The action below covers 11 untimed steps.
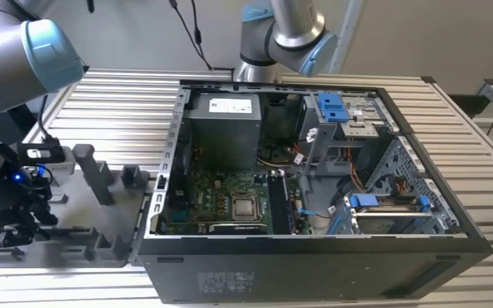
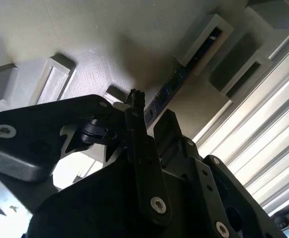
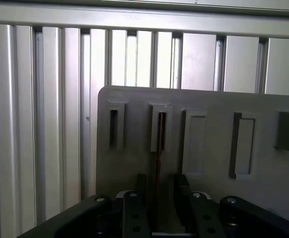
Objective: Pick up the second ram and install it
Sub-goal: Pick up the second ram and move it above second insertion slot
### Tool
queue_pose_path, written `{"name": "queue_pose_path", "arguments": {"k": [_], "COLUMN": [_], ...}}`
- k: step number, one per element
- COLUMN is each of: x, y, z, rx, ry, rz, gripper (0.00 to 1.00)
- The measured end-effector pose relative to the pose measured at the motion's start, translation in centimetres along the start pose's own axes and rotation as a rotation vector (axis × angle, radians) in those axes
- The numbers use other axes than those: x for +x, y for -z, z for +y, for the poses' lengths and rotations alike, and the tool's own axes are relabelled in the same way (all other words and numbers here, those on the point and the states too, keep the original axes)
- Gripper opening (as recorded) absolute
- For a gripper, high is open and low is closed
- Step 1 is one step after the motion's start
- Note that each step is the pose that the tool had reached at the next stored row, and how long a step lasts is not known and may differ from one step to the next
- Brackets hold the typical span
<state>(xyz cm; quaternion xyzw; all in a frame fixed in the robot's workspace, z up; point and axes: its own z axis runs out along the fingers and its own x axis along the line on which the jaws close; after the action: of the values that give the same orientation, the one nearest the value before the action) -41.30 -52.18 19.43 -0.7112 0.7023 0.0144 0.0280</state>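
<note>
The memory stick (image 3: 160, 141) is kept standing on edge in a narrow slot of the grey holder (image 3: 208, 104), the second slot in from one edge of it, so that its upper part is left free. Edge-on in the first wrist view, it is seen as a thin dark strip. The claw (image 3: 159, 184) is spread and set astride it, seemingly to meet its flat faces. The holder is laid on the slatted bench (image 1: 118, 96), beside the open computer case (image 1: 315, 276).
</note>
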Motion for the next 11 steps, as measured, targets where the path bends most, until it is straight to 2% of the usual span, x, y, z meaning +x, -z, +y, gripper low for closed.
{"name": "queue_pose_path", "arguments": {"k": [5, 6, 7, 8, 11], "x": [0.0, 0.0, 0.0, 0.0, 0.0], "y": [-0.02, -0.02, -0.02, -0.03, -0.03], "z": [0.01, 0.02, 0.02, 0.02, 0.03], "rx": [0.0, 0.0, 0.0, 0.0, 0.0], "ry": [0.0, 0.0, 0.0, 0.0, 0.0], "rz": [0.0, 0.0, 0.0, 0.0, 0.0], "gripper": [0.34, 0.27, 0.27, 0.21, 0.21]}}
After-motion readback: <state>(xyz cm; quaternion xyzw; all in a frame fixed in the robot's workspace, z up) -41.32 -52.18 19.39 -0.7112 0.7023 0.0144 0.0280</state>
